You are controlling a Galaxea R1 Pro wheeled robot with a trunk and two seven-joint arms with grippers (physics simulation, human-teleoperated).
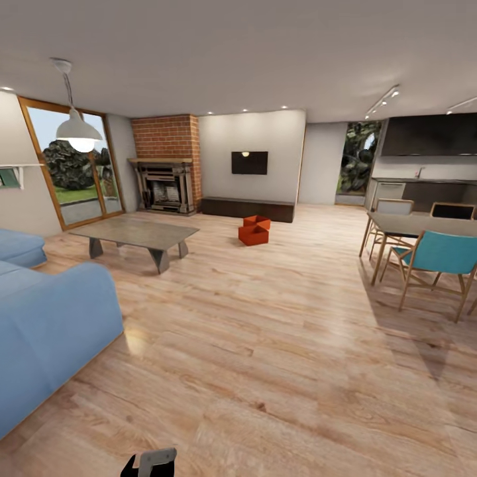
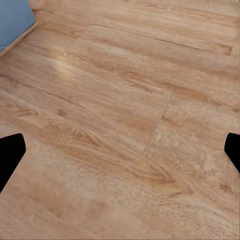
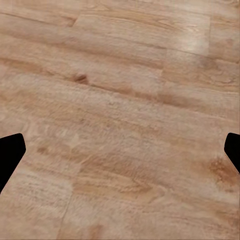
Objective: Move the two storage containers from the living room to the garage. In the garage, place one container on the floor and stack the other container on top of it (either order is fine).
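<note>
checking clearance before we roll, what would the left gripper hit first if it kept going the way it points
The left gripper points down at bare wood plank floor; nothing lies between, so it would meet the floor first. Depth is unclear.

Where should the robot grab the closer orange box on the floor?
Probably by its thin top rim. The nearer storage container sits open-topped on the wood floor, so a claw could come from above and pinch a wall. It is far off; finer detail is unclear.

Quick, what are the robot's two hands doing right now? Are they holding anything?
Left hand: open, empty, above the light wood plank floor.
Right hand: open, empty, above the same floor.
</note>
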